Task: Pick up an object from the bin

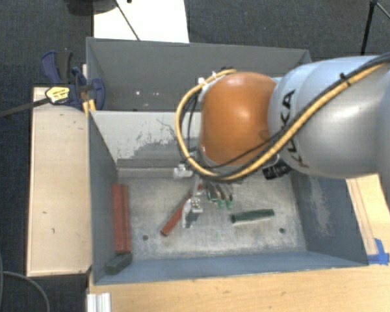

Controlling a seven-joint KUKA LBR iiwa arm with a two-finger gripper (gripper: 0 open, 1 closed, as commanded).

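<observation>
Orange-red stick (173, 221) slanting down and left from the tool (194, 211), near end hidden under it, tool's grip cannot be told

A short, thin reddish-brown stick (174, 220) lies flat on the floor of the grey metal bin (266, 239), just below the middle of the frame. It is slanted, with its lower end pointing lower left. Its upper end reaches up right to the gripper (194, 214), where contact cannot be made out.
</observation>
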